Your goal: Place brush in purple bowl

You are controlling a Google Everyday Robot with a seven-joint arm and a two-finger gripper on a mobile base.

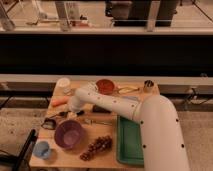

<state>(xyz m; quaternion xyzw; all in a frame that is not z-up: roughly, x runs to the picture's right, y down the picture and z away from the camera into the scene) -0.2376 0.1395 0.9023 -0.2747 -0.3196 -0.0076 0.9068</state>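
Note:
The brush (56,120) lies on the wooden table (107,152) just left of and above the purple bowl (69,134). Its dark squarish head points left and its black handle runs right toward the arm. The purple bowl stands upright at the front left of the table with nothing showing in it. My gripper (74,113) hangs down from the white wrist (79,100), right over the handle end of the brush and just behind the bowl's far rim. I cannot tell whether it touches the brush.
A light-blue cup (42,149) stands front left, with grapes (96,146) and a green tray (131,142) to the right. A silvery utensil (97,121), an orange-brown bowl (105,86), a white cup (63,85), a carrot (59,102) and a metal cup (148,86) are also on the table.

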